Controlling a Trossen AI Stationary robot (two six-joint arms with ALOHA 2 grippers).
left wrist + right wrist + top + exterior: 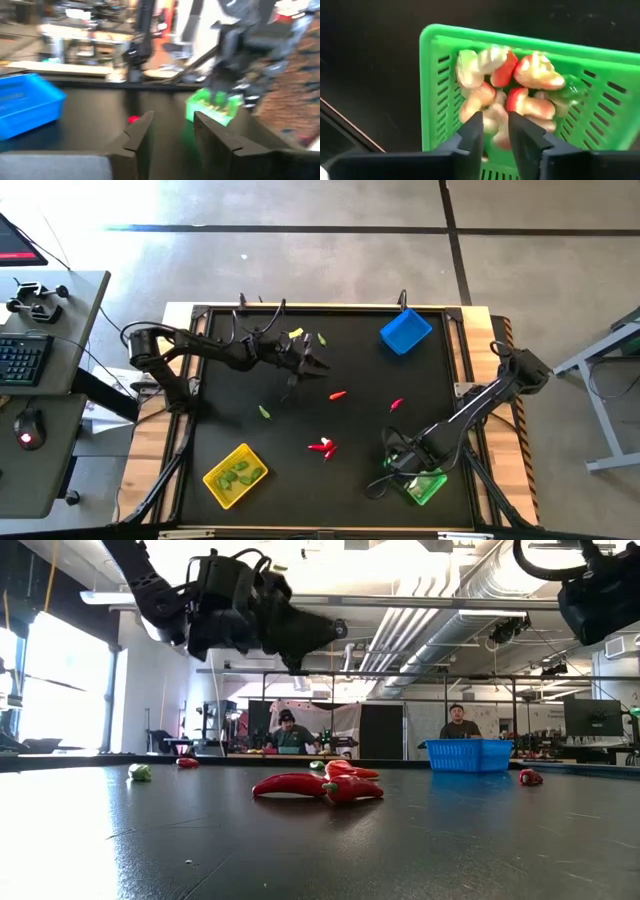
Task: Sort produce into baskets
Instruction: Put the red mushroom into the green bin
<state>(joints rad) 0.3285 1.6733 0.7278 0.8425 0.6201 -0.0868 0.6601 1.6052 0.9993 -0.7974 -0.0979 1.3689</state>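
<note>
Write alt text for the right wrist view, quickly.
The right gripper, its dark fingers slightly parted, hovers directly over a bright green slotted plastic basket holding a heap of whitish-pink toy bulbs with red parts. The basket sits on a black tabletop.

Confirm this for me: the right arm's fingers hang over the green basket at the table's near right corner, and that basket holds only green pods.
Not quite. The right gripper does hang over the green basket, but the right wrist view shows it filled with whitish-pink bulbs, not green pods. The green pods lie in the yellow basket, seen in the high view.
</note>
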